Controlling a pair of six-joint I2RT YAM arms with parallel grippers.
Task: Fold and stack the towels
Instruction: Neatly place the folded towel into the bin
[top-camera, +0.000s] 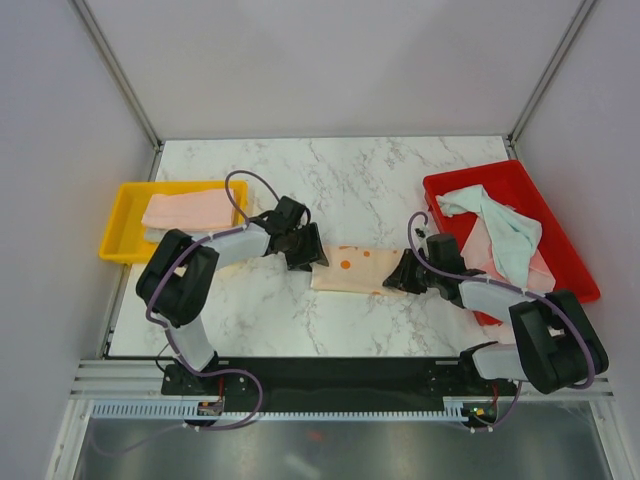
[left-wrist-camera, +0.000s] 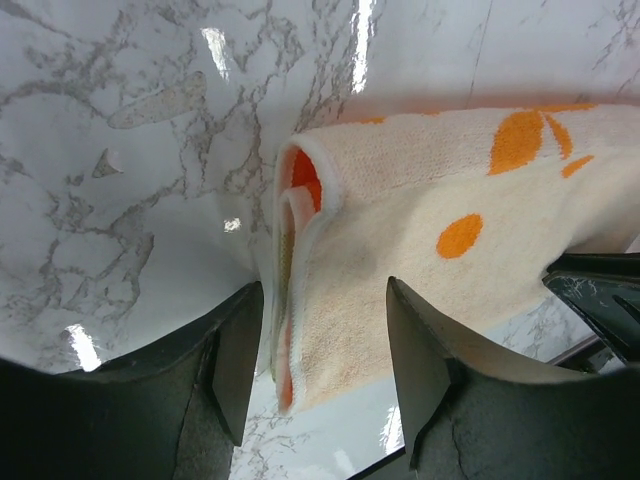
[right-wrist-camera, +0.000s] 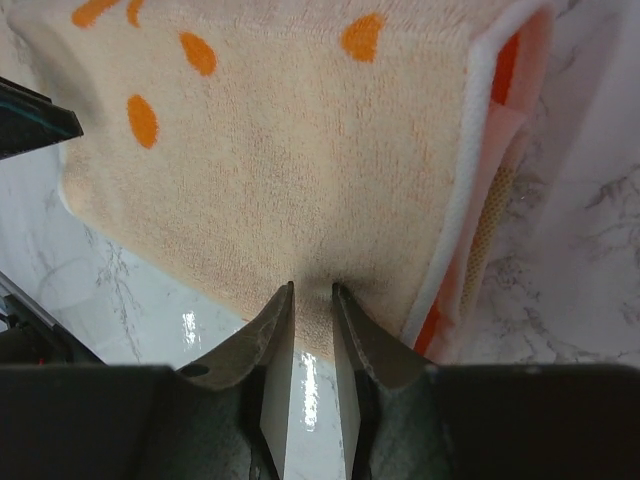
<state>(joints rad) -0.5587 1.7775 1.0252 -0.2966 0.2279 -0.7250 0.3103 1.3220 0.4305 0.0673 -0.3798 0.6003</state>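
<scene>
A folded cream towel with orange spots (top-camera: 355, 270) lies flat on the marble table between my two grippers. My left gripper (top-camera: 303, 250) is at its left end. In the left wrist view the towel (left-wrist-camera: 420, 200) shows its folded layers, and the left gripper (left-wrist-camera: 325, 350) stands open astride that end without clamping it. My right gripper (top-camera: 403, 275) is at the right end. In the right wrist view the right gripper (right-wrist-camera: 312, 292) has its jaws drawn close, over the near edge of the towel (right-wrist-camera: 280, 150).
A yellow tray (top-camera: 118, 215) at the left holds a folded pale pink towel (top-camera: 188, 210). A red tray (top-camera: 440, 183) at the right holds a crumpled mint green towel (top-camera: 505, 225) over a pink one (top-camera: 480, 255). Grey walls enclose the table.
</scene>
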